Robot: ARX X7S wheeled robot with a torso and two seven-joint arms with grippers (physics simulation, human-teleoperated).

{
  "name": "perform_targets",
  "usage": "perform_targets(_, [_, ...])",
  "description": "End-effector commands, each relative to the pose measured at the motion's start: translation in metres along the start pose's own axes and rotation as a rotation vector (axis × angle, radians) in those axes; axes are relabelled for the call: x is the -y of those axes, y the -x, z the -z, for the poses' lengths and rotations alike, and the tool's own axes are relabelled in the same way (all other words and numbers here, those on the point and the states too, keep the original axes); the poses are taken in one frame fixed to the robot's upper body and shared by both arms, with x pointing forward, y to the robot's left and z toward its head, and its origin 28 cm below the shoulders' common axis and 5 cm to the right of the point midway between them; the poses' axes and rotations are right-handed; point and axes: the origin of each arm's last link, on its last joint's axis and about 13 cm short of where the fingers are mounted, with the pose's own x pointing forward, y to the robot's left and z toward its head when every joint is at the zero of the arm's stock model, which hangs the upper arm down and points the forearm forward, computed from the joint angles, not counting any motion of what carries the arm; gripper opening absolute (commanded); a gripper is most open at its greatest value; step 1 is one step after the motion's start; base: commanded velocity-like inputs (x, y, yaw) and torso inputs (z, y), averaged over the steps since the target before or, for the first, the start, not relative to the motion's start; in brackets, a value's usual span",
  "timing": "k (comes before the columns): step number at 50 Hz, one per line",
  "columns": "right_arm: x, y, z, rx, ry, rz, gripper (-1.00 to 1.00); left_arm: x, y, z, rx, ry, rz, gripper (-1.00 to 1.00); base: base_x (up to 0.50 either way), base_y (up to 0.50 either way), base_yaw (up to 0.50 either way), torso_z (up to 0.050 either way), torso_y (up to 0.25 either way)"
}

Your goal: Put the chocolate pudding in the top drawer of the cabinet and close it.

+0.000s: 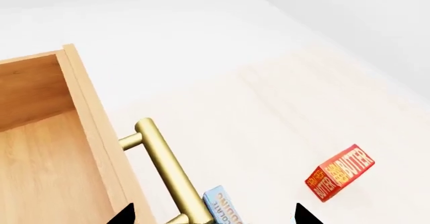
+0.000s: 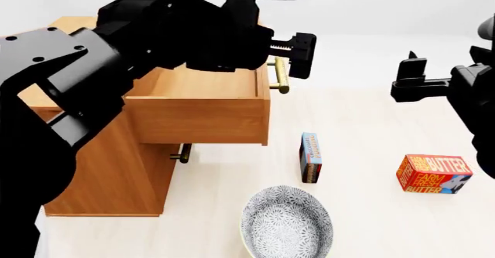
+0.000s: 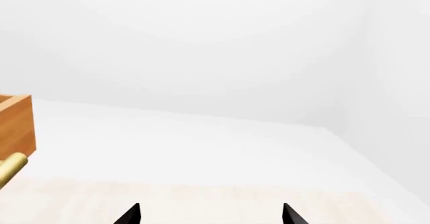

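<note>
A pale, cream-coloured floor meets plain white walls.

Head view: an orange-brown wooden cabinet stands at the left. Its top drawer is pulled out, showing a bare wooden inside, and its brass handle faces right. A smaller brass handle marks the lower drawer beneath. The left gripper hangs above the top drawer's front, just over the handle; I cannot tell here how its fingers stand. The right gripper is raised at the right edge, well apart from everything. The chocolate pudding, a thin box, stands on its narrow edge on the floor, right of the cabinet and below the open drawer's front. A red butter box sits farther right. A patterned grey bowl lies at the bottom centre.

Left wrist view: the drawer's front and handle run between two dark fingertips, spread wide and holding nothing. The pudding's light blue edge shows just beside the handle's end.

Right wrist view: two fingertips spread apart, empty, over floor, with the drawer's corner at the edge.
</note>
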Motion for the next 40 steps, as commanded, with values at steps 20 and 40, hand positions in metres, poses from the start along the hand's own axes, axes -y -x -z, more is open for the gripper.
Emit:
perform_targets(20, [-0.018,-0.011,0.006,-0.015,-0.007,-0.066,1.00,-0.012,0.099,0.031,0.437,-0.120,-0.100,1.00,0.00,0.00,0.00,0.000,0.000])
perform_targets(40, [-0.041,-0.036,0.030,-0.073,-0.022,-0.137,1.00,-0.017,0.150,0.086,0.709,-0.199,-0.194,1.00,0.00,0.00,0.00,0.000,0.000])
